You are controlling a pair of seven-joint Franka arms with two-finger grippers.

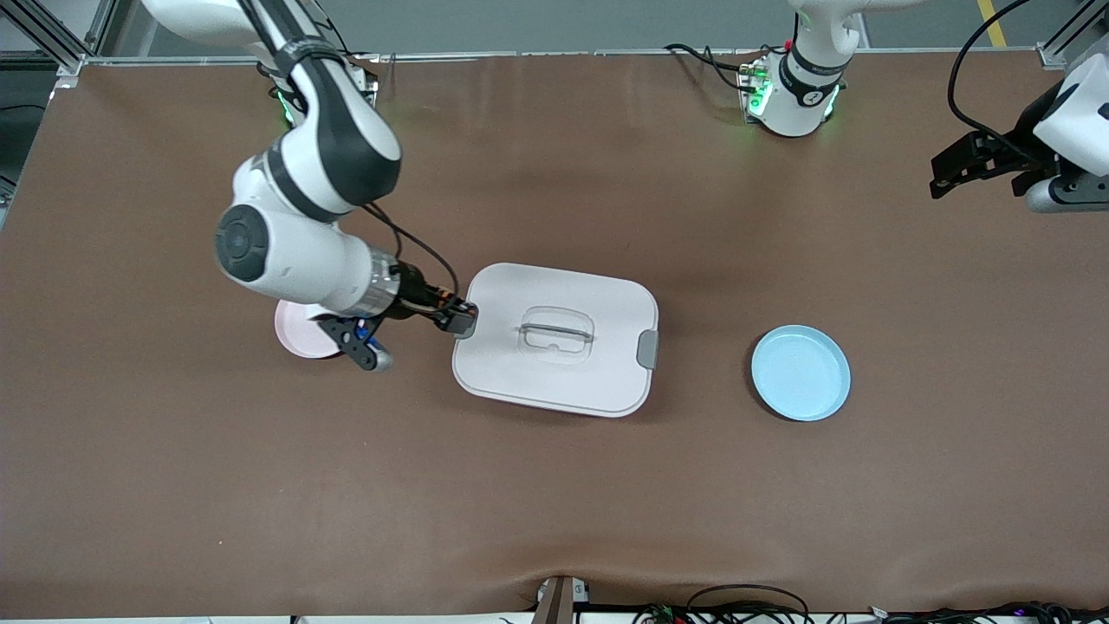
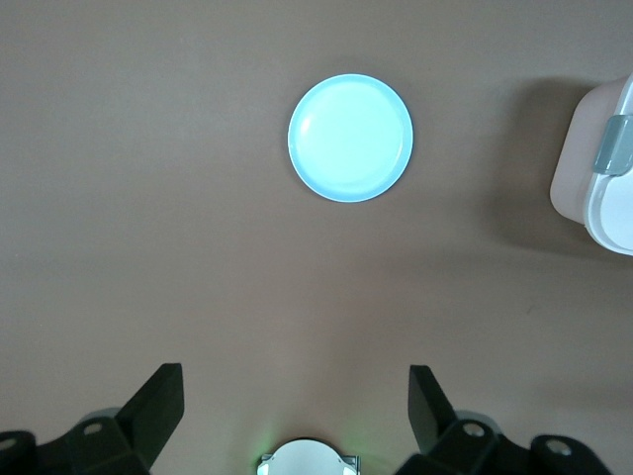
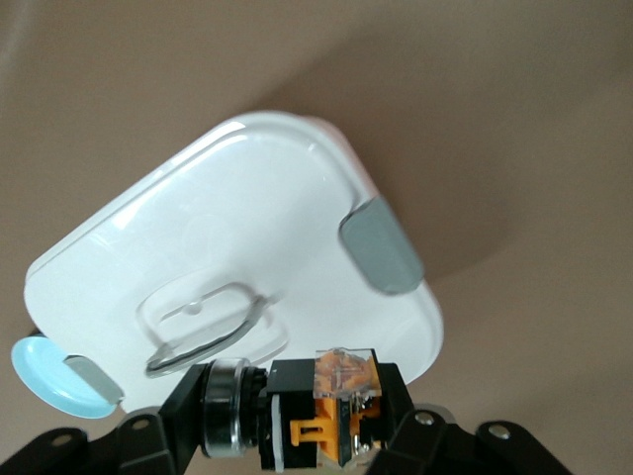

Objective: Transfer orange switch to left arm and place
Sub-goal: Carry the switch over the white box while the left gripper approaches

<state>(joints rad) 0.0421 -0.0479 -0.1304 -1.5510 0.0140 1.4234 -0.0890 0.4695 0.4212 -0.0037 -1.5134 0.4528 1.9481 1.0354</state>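
R end effector (image 3: 326, 435) w/ orange switch (image 3: 331, 406), wrist-cam and front-cam.

The box (image 1: 554, 340) looked glossy white plastic with matt grey clips, the table (image 1: 554, 503) a matt brown sheet, the blue plate (image 1: 800, 373) smooth, and the orange switch (image 3: 331, 416) shiny plastic.

Pink plate (image 1: 299, 334) mostly hidden under right arm (image 1: 303, 199).
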